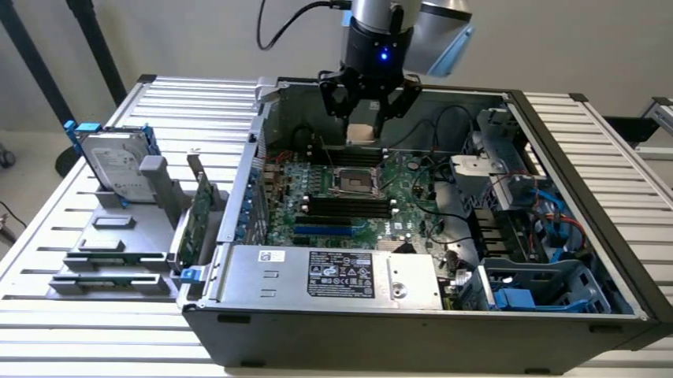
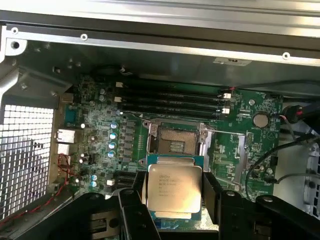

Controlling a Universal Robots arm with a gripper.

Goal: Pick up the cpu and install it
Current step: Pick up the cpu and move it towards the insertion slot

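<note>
The cpu [image 2: 174,187], a small flat square chip with a dull silver top and green edge, sits between my gripper's [image 2: 174,192] black fingers [image 2: 212,192], which are shut on its two sides. In the exterior view the gripper [image 1: 363,126] hangs over the open computer case with the cpu [image 1: 361,134] pale between its fingers, above the motherboard [image 1: 358,197]. The black metal-framed socket [image 2: 176,140] lies open on the board just beyond the chip; in the exterior view the socket [image 1: 355,183] is a short way below and in front of the gripper.
Black memory slots [image 2: 172,97] run beside the socket. Case walls [image 1: 258,157] surround the board. Cables and a drive cage [image 1: 526,213] fill the exterior view's right, a power supply [image 1: 336,276] the front. A silver hard drive [image 1: 113,165] in blue brackets stands outside at the exterior view's left.
</note>
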